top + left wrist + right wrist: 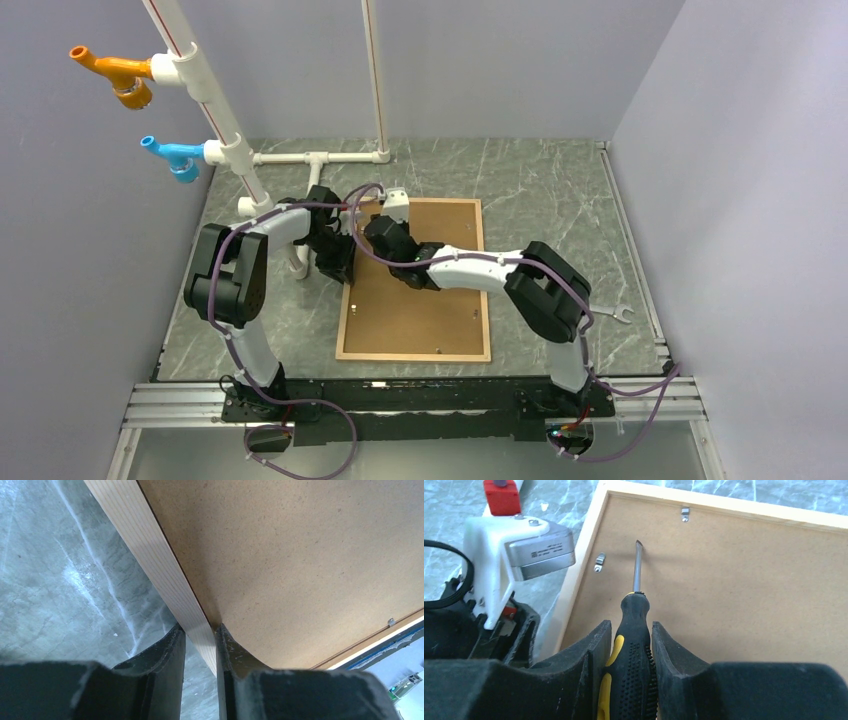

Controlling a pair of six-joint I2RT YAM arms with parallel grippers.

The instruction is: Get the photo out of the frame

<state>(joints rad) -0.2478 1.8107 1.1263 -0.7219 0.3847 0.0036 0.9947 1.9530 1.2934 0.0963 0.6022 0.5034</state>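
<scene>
The frame lies face down on the grey table, its light-wood moulding around a plain brown back; the photo's printed side is hidden. My left gripper is shut on the frame's left moulding, one finger outside and one on the brown back. My right gripper is shut on a black-and-yellow screwdriver. Its blade tip rests over the brown back near the far left corner, between two metal clips.
A white pipe structure with an orange fitting and a blue fitting stands at the back left, close to the left arm. A wrench lies on the table right of the frame. Walls enclose three sides.
</scene>
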